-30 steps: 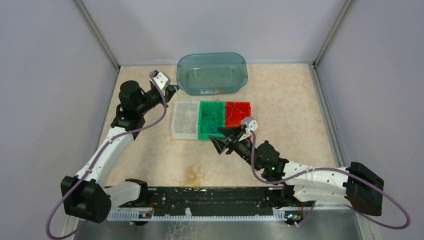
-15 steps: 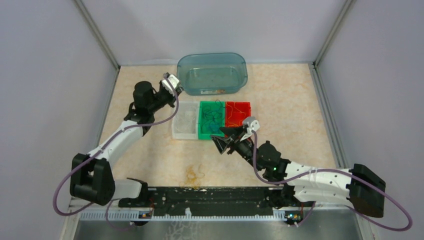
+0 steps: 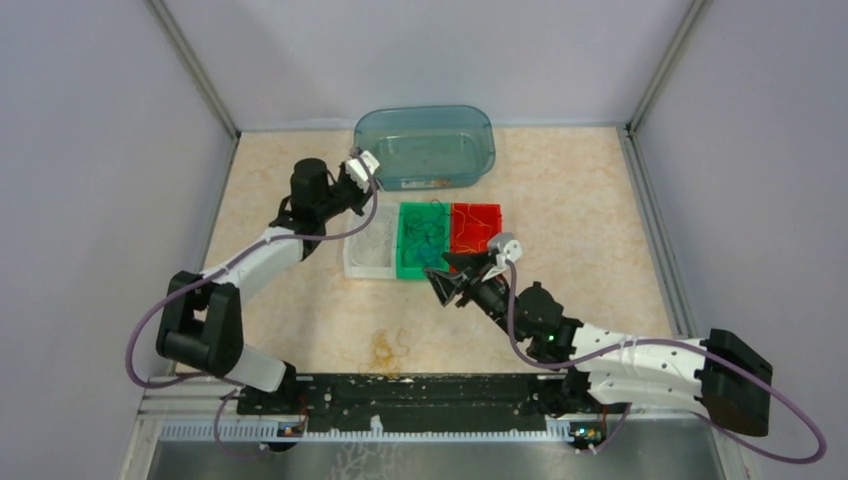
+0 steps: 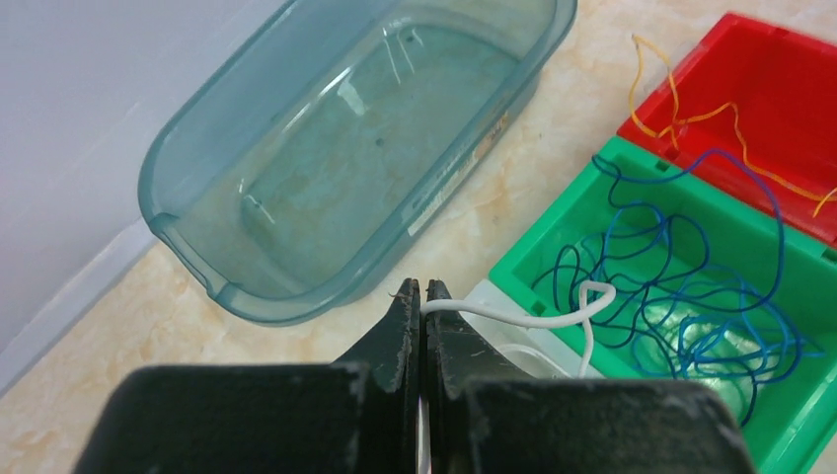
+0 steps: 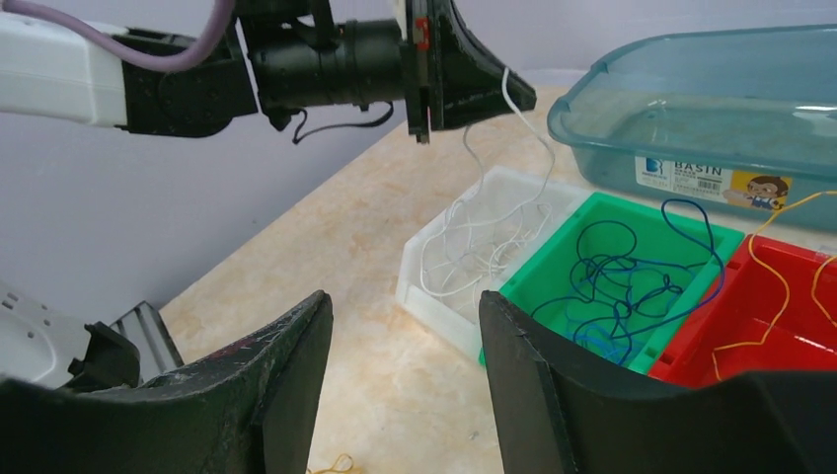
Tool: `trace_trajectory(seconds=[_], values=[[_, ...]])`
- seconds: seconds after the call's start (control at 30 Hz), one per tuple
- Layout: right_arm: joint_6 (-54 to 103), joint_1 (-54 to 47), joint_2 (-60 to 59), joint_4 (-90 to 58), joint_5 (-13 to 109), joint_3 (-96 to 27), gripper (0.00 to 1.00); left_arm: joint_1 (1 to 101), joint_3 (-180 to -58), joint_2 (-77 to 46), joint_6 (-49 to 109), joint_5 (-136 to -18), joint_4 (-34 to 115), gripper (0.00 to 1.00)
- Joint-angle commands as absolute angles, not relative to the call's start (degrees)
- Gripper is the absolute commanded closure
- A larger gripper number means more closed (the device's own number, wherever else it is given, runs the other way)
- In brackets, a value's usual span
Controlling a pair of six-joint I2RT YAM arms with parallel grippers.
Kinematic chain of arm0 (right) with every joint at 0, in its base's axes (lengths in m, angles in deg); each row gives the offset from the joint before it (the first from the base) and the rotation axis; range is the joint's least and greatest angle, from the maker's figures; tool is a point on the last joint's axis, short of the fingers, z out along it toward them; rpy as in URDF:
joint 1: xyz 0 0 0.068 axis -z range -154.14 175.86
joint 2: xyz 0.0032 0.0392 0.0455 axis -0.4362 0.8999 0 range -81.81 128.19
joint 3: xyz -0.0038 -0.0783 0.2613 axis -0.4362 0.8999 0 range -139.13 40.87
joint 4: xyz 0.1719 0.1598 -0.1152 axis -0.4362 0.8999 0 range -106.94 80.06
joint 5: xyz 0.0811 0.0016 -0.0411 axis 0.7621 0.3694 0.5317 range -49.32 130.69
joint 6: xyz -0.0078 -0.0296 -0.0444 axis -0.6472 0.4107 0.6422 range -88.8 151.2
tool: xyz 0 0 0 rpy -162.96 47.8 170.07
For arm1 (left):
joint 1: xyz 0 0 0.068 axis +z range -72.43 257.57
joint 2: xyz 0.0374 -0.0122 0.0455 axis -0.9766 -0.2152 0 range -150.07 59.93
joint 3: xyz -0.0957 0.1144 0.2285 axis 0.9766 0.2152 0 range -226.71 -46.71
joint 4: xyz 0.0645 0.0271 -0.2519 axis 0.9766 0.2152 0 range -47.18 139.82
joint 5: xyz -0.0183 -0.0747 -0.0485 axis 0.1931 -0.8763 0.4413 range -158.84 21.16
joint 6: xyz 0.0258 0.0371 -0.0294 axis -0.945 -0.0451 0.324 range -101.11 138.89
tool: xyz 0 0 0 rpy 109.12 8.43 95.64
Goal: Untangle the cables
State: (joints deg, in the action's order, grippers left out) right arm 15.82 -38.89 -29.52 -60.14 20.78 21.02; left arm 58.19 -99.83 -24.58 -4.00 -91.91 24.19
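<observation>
The left gripper (image 4: 421, 288) has its two black fingers pressed tight together. They are pinching a thin white cable (image 4: 505, 320) partway along. From the right wrist view, the left gripper (image 5: 526, 98) is up in the air over the white tray (image 5: 434, 301). The white cable hangs down from it into that tray, where more white wire lies in a loose heap. In the left wrist view, the white cable makes a small loop at the edge of the green tray (image 4: 553, 222).

Three small trays sit side by side, touching, near the middle of the table (image 3: 590, 220). The white tray is on the left, the green tray is in the middle and the red tray (image 3: 475, 228) is on the right. The green tray holds a messy bunch of blue cables (image 4: 671, 286). A yellow-orange cable (image 4: 681, 118) lies in the red tray and sticks out over its rim.

Behind the trays, near the far edge of the table, is a see-through blue-green tub (image 3: 420, 112).

The right gripper (image 3: 440, 278) is just at the near side of the green tray. Its fingers are spread apart and nothing is between them.

Near the front edge of the table there is a small orange squiggle (image 3: 390, 348). It may be another bit of cable, but it is too small to be sure.
</observation>
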Motion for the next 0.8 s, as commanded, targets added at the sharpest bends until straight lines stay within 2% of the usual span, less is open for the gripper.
trace_trajectory(seconds=[0.0,0.2,0.23,0.3,0.37,0.53,0.63,0.77], values=[[17.07,-39.17,-33.07,-61.48,17.66,19.41,0.43,57.8,-97.32,-26.55,-12.0,-89.9,26.08,1.0],[18.18,-38.79,-34.7,-58.62,15.43,18.06,0.42,57.8,-94.73,-27.52,-17.32,-85.69,29.65,1.0],[18.15,-38.73,-34.61,-57.96,15.09,17.64,0.41,57.8,-94.15,-27.38,-17.51,-85.7,29.01,0.98],[17.96,-38.61,-34.17,-56.54,14.63,16.72,0.41,57.75,-93.53,-27.27,-18.15,-86.37,29.04,0.81],[17.7,-38.58,-33.88,-56.13,14.58,16.3,0.41,57.09,-94.07,-27.72,-20.42,-87.04,32.04,0.72],[17.1,-38.49,-33.76,-55.22,13.94,15.88,0.41,56.17,-96.98,-28.39,-23.24,-85.76,39.49,0.65],[16.96,-38.43,-33.33,-53.67,14.1,15.02,0.41,56.24,-98.72,-28.34,-22.79,-84.45,43.87,0.54],[17.26,-38.43,-32.33,-52.1,15.12,13.7,0.4,57.3,-101.25,-25.51,-18.88,-90.46,49.34,0.24]])
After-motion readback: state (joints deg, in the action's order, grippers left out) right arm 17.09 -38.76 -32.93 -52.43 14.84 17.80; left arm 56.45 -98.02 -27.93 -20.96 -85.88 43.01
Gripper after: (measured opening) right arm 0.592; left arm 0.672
